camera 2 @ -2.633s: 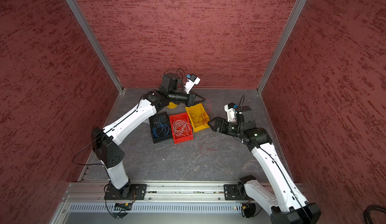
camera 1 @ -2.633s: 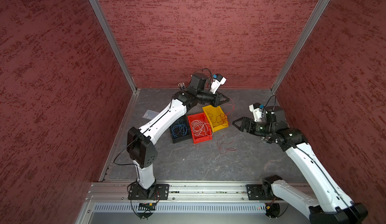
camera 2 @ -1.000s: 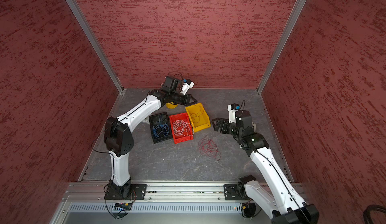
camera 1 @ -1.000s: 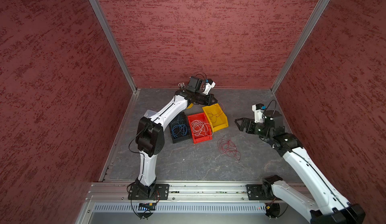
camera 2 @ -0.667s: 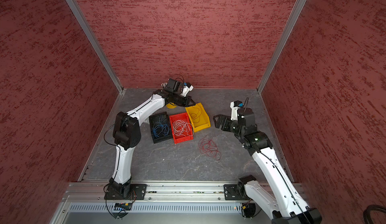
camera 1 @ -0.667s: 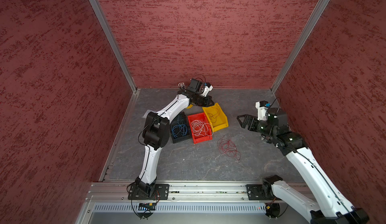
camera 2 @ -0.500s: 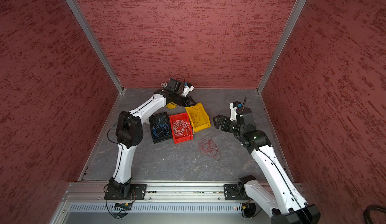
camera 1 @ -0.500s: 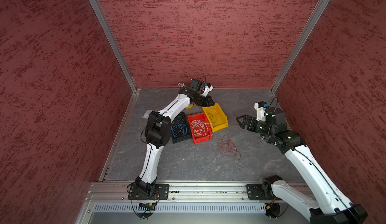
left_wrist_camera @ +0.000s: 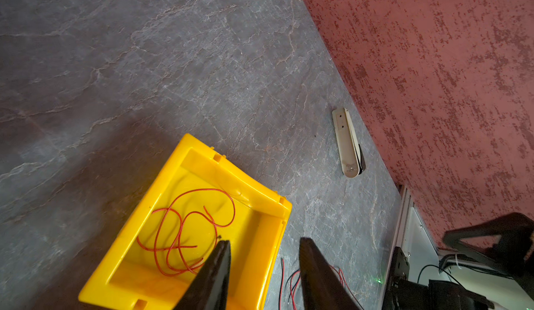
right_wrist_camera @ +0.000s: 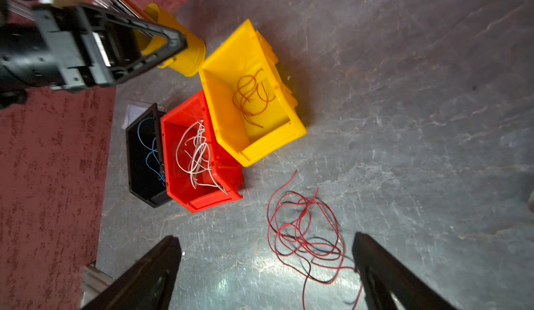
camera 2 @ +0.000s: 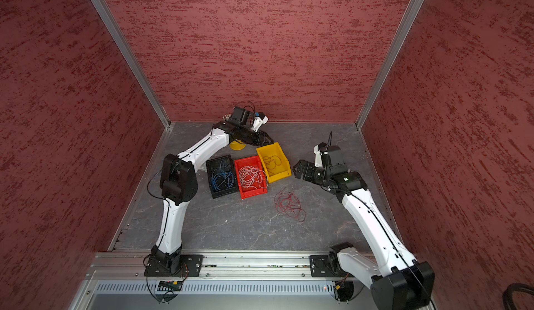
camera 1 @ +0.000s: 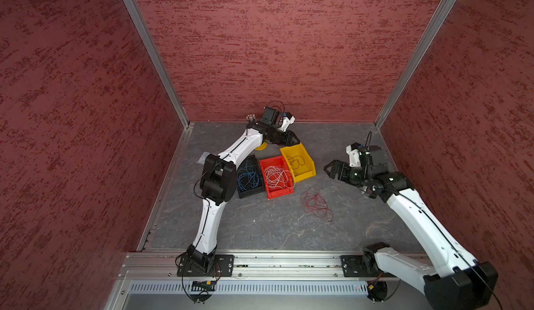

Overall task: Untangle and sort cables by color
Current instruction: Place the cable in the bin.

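The grey, stone-patterned table (camera 1: 260,230) fills the floor between the red walls. The left arm (camera 1: 239,146) reaches from its base at 7 o'clock up to about 12 o'clock; the right arm (camera 1: 419,216) reaches from 5 o'clock out to about 3 o'clock.

Three bins stand pressed close in a row near the middle: the black bin (camera 1: 250,193) on the 9 o'clock side, the red bin (camera 1: 278,193) between, and the yellow bin (camera 1: 304,175) on the 3 o'clock side, turned a little askew.

The left gripper (left_wrist_camera: 264,240) hangs over the 12 o'clock end of the yellow bin; its jaws stand parted with a clear gap and nothing is between them. The right gripper (right_wrist_camera: 265,236) hovers above the table at 3 o'clock of the yellow bin, apart from it and pointing toward the bins; its jaws are spread wide and hold nothing.

The red tangle (camera 1: 316,206) lies loose on the table at 4 o'clock of the red bin, clear of all three bins; some of its strands look darker. The whitish cables (camera 1: 276,175) are heaped in the red bin; the blue cables (camera 1: 248,177) lie in the black bin; a few loops of red cable (left_wrist_camera: 185,230) rest on the floor of the yellow bin.

A yellow cup (right_wrist_camera: 185,60) stands at 11 o'clock of the yellow bin, just beside it and partly behind the left arm; a small pale bracket (left_wrist_camera: 346,143) lies on the table at the foot of the wall.
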Robot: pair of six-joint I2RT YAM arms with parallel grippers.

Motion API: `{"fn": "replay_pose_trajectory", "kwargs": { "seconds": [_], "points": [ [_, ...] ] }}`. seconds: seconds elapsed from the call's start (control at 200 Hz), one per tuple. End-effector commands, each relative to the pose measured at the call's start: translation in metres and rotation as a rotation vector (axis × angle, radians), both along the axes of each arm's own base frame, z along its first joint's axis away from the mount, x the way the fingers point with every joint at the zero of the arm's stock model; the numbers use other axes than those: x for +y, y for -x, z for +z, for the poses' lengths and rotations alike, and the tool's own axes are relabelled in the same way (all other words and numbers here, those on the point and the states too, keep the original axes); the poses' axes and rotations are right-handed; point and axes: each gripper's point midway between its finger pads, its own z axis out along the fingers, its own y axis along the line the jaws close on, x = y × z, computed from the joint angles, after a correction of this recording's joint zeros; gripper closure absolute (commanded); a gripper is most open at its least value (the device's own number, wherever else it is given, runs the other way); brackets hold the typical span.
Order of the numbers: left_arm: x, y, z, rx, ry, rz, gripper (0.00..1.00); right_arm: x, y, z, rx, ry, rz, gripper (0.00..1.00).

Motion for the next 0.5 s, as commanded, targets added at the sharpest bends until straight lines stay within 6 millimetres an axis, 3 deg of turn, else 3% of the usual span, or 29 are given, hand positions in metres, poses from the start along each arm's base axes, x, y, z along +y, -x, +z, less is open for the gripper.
{"fn": "replay_pose_trajectory", "kwargs": {
  "seconds": [0.0, 0.105, 0.175, 0.21, 0.22, 0.23, 0.245, 0.381, 0.496],
  "points": [
    [0.004, 0.023, 0.059, -0.086, 0.098, -0.026, 0.51, 0.002, 0.015, -0.018, 0.153, -0.005, 0.01, 0.03],
    [0.01, 0.049, 0.07, -0.082, 0.16, -0.024, 0.47, 0.007, 0.027, -0.041, 0.248, -0.027, 0.034, 0.1],
    [0.014, 0.066, 0.077, -0.081, 0.192, -0.023, 0.38, 0.01, 0.034, -0.051, 0.289, -0.041, 0.046, 0.16],
    [0.016, 0.076, 0.076, -0.075, 0.197, -0.021, 0.26, 0.011, 0.039, -0.058, 0.313, -0.044, 0.049, 0.19],
    [0.017, 0.078, 0.076, -0.074, 0.198, -0.019, 0.19, 0.012, 0.041, -0.059, 0.319, -0.045, 0.052, 0.2],
    [0.018, 0.08, 0.076, -0.073, 0.199, -0.017, 0.05, 0.012, 0.042, -0.06, 0.325, -0.046, 0.053, 0.21],
    [0.018, 0.084, 0.076, -0.071, 0.202, -0.016, 0.0, 0.013, 0.044, -0.063, 0.333, -0.046, 0.056, 0.22],
    [0.023, 0.115, 0.076, -0.055, 0.222, -0.012, 0.0, 0.017, 0.066, -0.079, 0.403, -0.035, 0.086, 0.38],
    [0.024, 0.136, 0.073, -0.014, 0.239, -0.009, 0.0, 0.025, 0.088, -0.093, 0.46, -0.022, 0.117, 0.43]
  ]
}}
